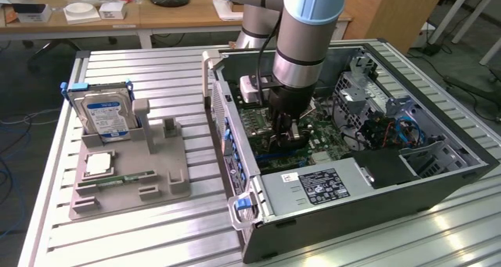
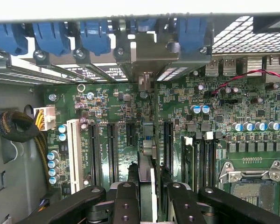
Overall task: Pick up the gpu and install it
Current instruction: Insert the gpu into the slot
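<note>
You've got a ribbed silver metal tabletop (image 1: 156, 237) (dull brushed sheen), a matt grey plastic parts tray (image 1: 149, 161) and a matt black gripper (image 2: 149, 189).

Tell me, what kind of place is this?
Probably a robotics lab or workshop: a robot arm reaches into an open computer case on a metal workbench, its gripper holding the gpu, with wooden desks behind.
</note>
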### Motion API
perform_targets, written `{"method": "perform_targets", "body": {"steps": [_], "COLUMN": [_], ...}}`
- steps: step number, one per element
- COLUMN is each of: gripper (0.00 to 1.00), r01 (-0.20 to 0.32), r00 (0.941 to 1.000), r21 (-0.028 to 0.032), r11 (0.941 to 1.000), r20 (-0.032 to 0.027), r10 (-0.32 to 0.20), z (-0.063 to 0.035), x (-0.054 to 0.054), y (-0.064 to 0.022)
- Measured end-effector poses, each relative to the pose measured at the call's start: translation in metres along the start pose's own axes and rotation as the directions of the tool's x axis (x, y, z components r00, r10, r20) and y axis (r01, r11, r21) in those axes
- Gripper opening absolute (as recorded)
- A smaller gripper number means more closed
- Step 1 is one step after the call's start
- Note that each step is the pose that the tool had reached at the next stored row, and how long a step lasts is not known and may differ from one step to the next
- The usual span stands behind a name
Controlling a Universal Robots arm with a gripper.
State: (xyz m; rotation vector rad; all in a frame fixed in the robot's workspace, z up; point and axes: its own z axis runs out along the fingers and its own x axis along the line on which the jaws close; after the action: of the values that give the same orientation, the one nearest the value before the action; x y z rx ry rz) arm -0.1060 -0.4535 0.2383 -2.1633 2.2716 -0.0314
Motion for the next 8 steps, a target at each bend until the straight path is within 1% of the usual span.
{"method": "perform_targets", "body": {"steps": [8], "gripper": [0.28], "r01": [0.000], "r00": [1.0000], "r21": [0.0000], "r11": [1.0000], "r20": [0.0000], "r10": [0.000], "z": [0.0024], "x": [0.0000], "y": [0.0004]}}
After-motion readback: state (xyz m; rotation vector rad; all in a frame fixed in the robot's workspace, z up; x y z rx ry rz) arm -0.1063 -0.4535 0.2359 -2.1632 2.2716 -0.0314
